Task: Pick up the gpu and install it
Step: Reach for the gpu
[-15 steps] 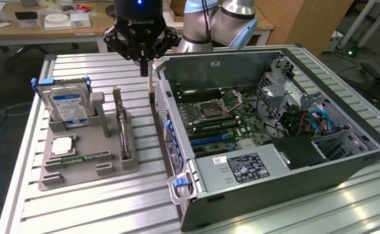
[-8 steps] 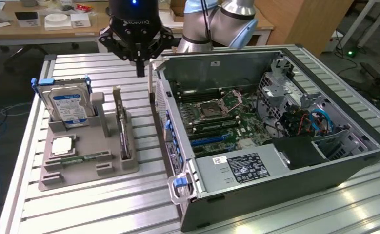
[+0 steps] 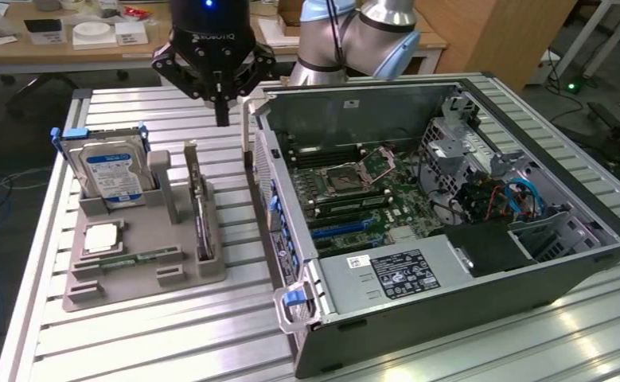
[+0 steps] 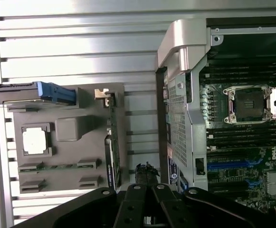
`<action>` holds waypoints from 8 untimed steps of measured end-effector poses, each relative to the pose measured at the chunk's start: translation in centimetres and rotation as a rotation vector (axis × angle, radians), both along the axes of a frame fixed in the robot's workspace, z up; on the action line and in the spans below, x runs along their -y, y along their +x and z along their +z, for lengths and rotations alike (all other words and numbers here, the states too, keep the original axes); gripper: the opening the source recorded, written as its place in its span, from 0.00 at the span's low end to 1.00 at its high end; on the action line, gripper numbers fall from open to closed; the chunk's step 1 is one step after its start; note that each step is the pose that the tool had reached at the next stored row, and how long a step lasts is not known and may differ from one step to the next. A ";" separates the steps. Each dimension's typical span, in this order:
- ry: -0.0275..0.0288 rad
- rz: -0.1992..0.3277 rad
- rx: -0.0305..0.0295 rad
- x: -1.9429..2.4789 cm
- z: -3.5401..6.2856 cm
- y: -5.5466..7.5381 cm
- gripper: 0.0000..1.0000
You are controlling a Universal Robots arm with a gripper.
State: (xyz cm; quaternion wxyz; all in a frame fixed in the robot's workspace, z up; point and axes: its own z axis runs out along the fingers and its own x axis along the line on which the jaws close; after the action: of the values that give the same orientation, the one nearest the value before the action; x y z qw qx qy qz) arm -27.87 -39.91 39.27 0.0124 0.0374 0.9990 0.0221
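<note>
The gpu (image 3: 195, 199) stands on its long edge in a slot of the grey holder (image 3: 140, 282), a thin dark card with a silvery bracket at its far end. From the wrist view the gpu (image 4: 112, 147) appears as a narrow strip along the holder's (image 4: 66, 128) side. My gripper (image 3: 221, 119) hangs above the table, behind the gpu's far end and beside the open computer case (image 3: 426, 215). Its fingers are shut together with nothing between them. In the wrist view the gripper (image 4: 146, 171) sits between the gpu and the case wall (image 4: 178, 118).
The holder also carries a blue-labelled hard drive (image 3: 108, 171), a square processor (image 3: 99, 237) and a green memory stick (image 3: 140, 259). The case lies on its side, motherboard (image 3: 352, 191) exposed with blue slots (image 3: 341, 227). A desk (image 3: 76, 40) stands behind the slatted table.
</note>
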 end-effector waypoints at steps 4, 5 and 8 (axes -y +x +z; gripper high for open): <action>-0.0001 0.000 -0.0001 0.00 0.00 -0.4 0.11; 0.0000 0.000 0.0000 0.00 0.00 -0.5 0.11; 0.0000 0.000 -0.0001 0.00 -0.01 -0.8 0.11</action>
State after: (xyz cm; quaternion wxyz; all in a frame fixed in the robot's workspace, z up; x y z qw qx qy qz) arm -28.71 -39.91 39.26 0.0124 0.0374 0.9990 0.0221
